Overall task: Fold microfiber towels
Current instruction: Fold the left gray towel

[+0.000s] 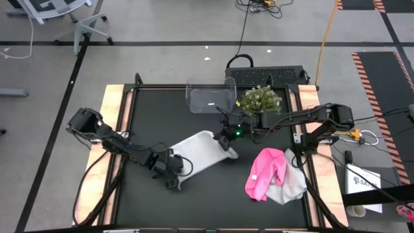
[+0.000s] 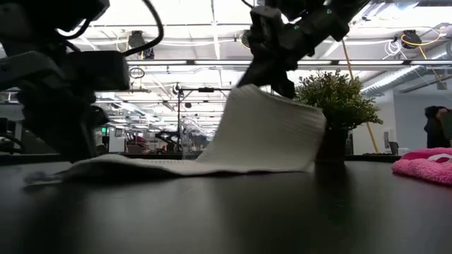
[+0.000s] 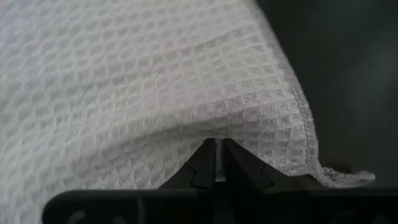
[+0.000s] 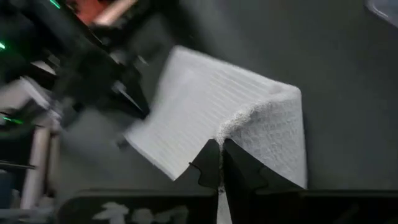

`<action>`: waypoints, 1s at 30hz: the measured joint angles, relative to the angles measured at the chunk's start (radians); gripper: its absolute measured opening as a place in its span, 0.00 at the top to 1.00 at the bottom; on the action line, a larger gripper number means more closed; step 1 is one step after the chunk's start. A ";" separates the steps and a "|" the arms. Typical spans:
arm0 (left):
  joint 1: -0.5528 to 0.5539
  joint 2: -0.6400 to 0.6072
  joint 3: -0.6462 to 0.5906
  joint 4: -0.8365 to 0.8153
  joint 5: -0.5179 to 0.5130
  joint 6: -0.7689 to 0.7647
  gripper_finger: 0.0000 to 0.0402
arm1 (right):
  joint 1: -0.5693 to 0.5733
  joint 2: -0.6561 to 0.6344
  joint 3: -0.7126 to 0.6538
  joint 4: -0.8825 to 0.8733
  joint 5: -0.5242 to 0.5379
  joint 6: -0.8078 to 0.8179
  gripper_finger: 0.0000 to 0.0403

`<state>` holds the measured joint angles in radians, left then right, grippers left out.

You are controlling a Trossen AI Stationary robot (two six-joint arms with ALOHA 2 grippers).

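Black matting covers the table (image 1: 213, 200), which has pale wooden strips along its left and right edges and grey floor around it. A clear plastic bin (image 1: 211, 96) sits near the far edge, and just beside it to the right stands a small potted plant (image 1: 261, 100).

Near the middle of the table lies a white waffle-weave towel (image 1: 197, 150), stretched slantwise between the two arms. The left gripper (image 1: 176, 169) is at the towel's near-left end, low on the table, its fingers pressed together on the hem; in the left wrist view the cloth's edge (image 3: 249, 134) sits pinched right at the fingertips, with a stitched corner trailing off to one side. The right gripper (image 1: 226, 141) reaches in from the right, over the towel's far-right end, fingers closed on the edge. In the low view that end (image 2: 272, 130) is lifted clear of the table, rising into a steep slope up to the gripper (image 2: 272, 74), while the rest lies flat toward the left arm.

Well apart, near the right edge of the table, a bright pink towel (image 1: 266, 171) lies crumpled on top of a pale grey towel (image 1: 290, 186), whose rumpled cloth shows beneath and beside it
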<state>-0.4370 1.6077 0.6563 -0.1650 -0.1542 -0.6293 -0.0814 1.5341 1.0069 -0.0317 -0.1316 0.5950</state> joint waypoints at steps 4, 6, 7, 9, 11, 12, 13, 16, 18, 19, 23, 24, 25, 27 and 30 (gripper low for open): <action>0.003 0.049 0.002 0.107 0.001 -0.001 0.91 | 0.009 0.000 0.000 0.072 0.018 0.031 1.00; 0.010 0.054 0.002 0.130 0.001 -0.004 0.91 | 0.011 0.000 0.000 0.096 0.032 0.042 1.00; 0.016 0.054 0.003 0.134 0.003 -0.004 0.91 | 0.011 0.000 0.000 0.112 0.033 0.047 1.00; 0.034 0.055 0.007 0.147 0.004 0.010 0.91 | 0.016 0.010 0.000 0.159 0.032 0.052 1.00; 0.051 0.054 0.007 0.177 0.003 0.037 0.91 | 0.025 0.037 0.000 0.219 0.027 0.053 1.00; 0.060 0.056 0.006 0.188 0.005 0.046 0.91 | 0.033 0.058 0.000 0.245 0.021 0.061 1.00; 0.066 0.057 0.006 0.193 0.007 0.050 0.91 | 0.039 0.083 0.000 0.283 0.005 0.076 1.00; 0.079 0.057 0.007 0.195 0.016 0.051 0.91 | 0.059 0.165 0.001 0.395 -0.053 0.139 1.00; 0.079 0.057 0.007 0.195 0.014 0.051 0.91 | 0.072 0.228 0.017 0.441 -0.068 0.159 1.00; 0.079 0.057 0.007 0.195 0.014 0.050 0.91 | 0.076 0.253 0.031 0.459 -0.081 0.160 1.00; 0.068 0.057 0.007 0.193 0.011 0.039 0.91 | 0.085 0.349 0.125 0.477 -0.120 0.151 1.00; 0.065 0.057 0.007 0.192 0.007 0.033 0.91 | 0.084 0.369 0.153 0.478 -0.134 0.146 1.00; 0.063 0.057 0.007 0.190 0.004 0.027 0.91 | 0.084 0.387 0.180 0.476 -0.140 0.138 1.00; 0.058 0.057 0.007 0.188 0.002 0.013 0.91 | 0.084 0.424 0.232 0.475 -0.158 0.109 1.00; 0.046 0.056 0.006 0.179 -0.008 0.001 0.91 | 0.081 0.460 0.297 0.468 -0.162 0.086 1.00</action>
<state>-0.3908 1.6634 0.6625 0.0144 -0.1619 -0.6287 -0.0004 1.9944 1.3039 0.4359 -0.2940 0.6808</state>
